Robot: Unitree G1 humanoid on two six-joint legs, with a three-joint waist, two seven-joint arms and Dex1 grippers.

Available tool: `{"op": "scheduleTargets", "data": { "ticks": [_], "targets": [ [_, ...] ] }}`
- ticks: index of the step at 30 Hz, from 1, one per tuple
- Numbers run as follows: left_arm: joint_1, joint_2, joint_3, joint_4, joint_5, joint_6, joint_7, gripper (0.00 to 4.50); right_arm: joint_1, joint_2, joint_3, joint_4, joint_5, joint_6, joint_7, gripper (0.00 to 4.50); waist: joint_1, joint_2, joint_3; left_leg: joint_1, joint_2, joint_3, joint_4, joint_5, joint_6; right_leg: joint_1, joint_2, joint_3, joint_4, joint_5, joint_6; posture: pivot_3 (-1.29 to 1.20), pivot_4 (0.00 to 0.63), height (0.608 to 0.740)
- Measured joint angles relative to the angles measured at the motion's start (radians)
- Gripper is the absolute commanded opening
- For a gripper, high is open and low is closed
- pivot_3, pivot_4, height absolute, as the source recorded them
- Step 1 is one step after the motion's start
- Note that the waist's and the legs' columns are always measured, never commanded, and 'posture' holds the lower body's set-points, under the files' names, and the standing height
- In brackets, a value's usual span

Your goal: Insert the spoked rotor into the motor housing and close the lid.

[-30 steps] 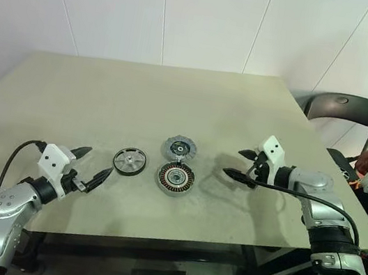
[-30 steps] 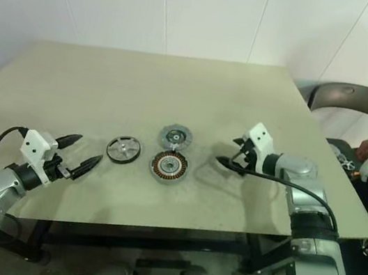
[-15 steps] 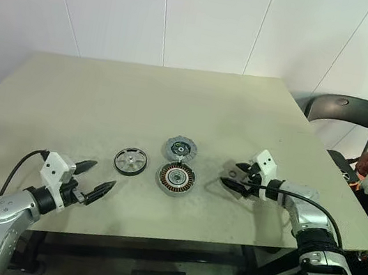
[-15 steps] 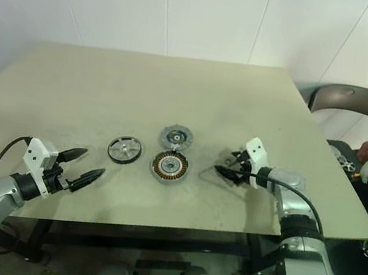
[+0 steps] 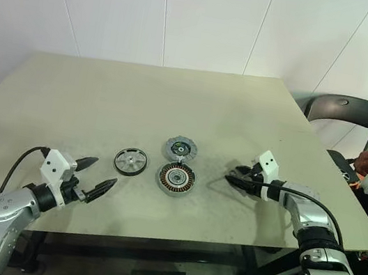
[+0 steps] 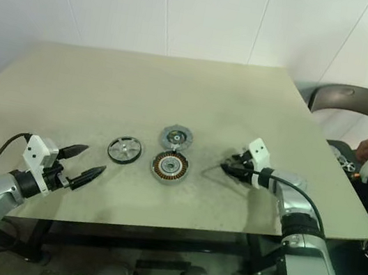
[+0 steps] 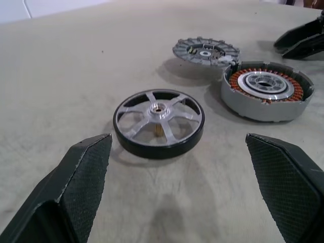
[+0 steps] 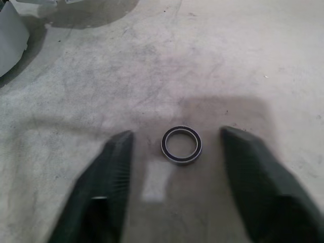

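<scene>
Right gripper (image 8: pixel 174 167) has lowered, fingers now flanking a small ring (image 8: pixel 181 145).

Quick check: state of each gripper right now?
Left gripper: open, empty.
Right gripper: open, empty, fingers either side of a small dark ring on the table.

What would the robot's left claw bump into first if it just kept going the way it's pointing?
Most likely the spoked wheel, lying flat on the table straight ahead of the open left gripper. The motor cup and toothed lid lie farther on.
</scene>
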Motion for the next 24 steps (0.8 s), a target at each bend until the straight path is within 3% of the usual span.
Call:
{"op": "scheduleTargets", "data": {
  "ticks": [4,13,24],
  "targets": [
    [0.000,0.000,0.000,-0.010,0.000,0.003,0.005,4.50,0.002,0.000,0.000,0.000,0.004,-0.003,0.003,0.64,0.001,0.000,0.000,0.001,0.000,0.000,0.000,0.000,0.000,0.001,0.000,0.000,0.000,0.000,0.000,0.00,0.000,0.740],
    [0.000,0.000,0.000,-0.016,0.001,0.003,0.007,4.50,0.012,-0.026,-0.007,-0.025,0.018,0.032,0.041,0.65,0.002,0.000,0.000,0.000,0.000,0.000,0.000,0.000,0.000,0.001,0.000,0.000,-0.001,0.000,0.000,0.00,0.000,0.740],
    [-0.002,0.004,0.000,-0.010,0.001,0.002,-0.002,4.50,0.003,-0.051,0.093,-0.411,0.068,0.291,0.238,0.65,0.001,0.001,0.001,-0.001,0.000,-0.002,0.000,0.000,0.000,0.000,0.000,0.000,-0.001,0.000,0.000,0.00,0.000,0.740]
  ]
}}
